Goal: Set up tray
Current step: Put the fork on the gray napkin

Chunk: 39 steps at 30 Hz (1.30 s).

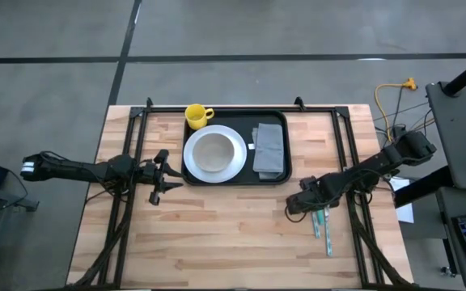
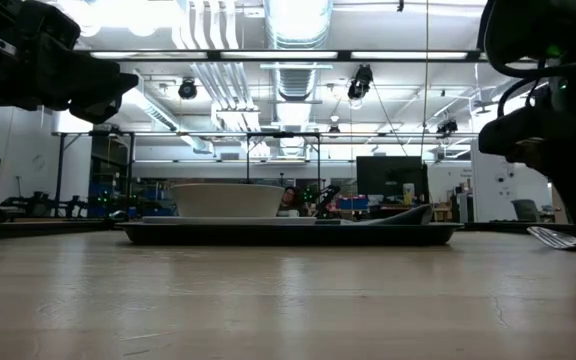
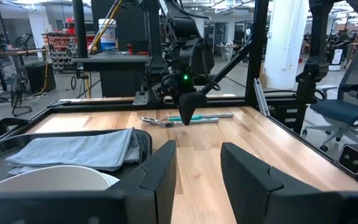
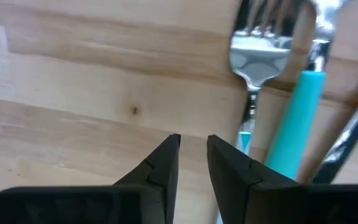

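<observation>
black tray [image 1: 236, 179] between both end effectors

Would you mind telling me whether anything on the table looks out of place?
The cutlery lies on the bare wood off the tray, beneath the right gripper. Plate, napkin and yellow mug sit on the tray.

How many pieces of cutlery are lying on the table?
3: they lie side by side on the bare wood right of the tray, just under the right gripper. One is a fork; another has a teal handle.
</observation>
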Each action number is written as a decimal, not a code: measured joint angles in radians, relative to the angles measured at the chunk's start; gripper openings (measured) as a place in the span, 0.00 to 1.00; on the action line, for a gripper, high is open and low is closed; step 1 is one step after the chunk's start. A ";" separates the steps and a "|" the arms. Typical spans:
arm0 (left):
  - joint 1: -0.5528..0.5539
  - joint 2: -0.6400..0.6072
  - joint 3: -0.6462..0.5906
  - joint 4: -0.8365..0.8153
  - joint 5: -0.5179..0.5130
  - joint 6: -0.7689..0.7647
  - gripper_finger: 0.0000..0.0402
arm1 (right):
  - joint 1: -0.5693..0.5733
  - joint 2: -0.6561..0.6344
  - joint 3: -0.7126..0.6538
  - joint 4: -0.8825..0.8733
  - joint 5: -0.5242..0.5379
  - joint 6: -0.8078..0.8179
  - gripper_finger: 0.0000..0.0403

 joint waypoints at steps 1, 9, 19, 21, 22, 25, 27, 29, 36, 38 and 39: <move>0.000 0.000 0.000 0.000 0.000 0.000 0.27 | 0.000 -0.005 0.000 -0.009 0.004 0.002 0.18; 0.000 0.000 0.000 0.000 0.000 0.000 0.27 | 0.000 -0.045 0.000 -0.095 0.020 0.035 0.18; 0.000 0.000 0.000 0.000 0.000 0.000 0.27 | 0.000 -0.016 -0.020 -0.085 -0.014 0.036 0.21; 0.000 0.000 0.000 0.000 0.000 0.000 0.27 | 0.000 -0.016 -0.031 -0.076 -0.018 0.040 0.21; 0.000 0.000 0.000 0.000 0.000 0.000 0.27 | 0.000 -0.016 -0.036 -0.066 -0.019 0.041 0.21; 0.000 0.000 0.001 0.000 0.000 0.000 0.27 | 0.000 -0.016 -0.049 -0.036 -0.022 0.040 0.20; 0.000 0.000 0.000 0.000 0.000 0.000 0.27 | 0.000 -0.016 -0.055 -0.019 -0.034 0.046 0.19; 0.000 0.000 0.000 0.000 0.000 0.000 0.27 | 0.000 -0.012 -0.059 -0.019 -0.056 0.058 0.18; 0.000 0.000 0.001 0.000 0.000 0.000 0.27 | 0.000 0.008 -0.060 -0.014 -0.067 -0.012 0.17; 0.000 0.000 0.000 0.000 0.000 0.000 0.27 | 0.000 0.008 -0.060 -0.014 -0.063 -0.017 0.17; 0.000 0.000 0.000 0.000 0.000 0.000 0.27 | 0.000 0.008 -0.060 -0.012 -0.062 -0.015 0.17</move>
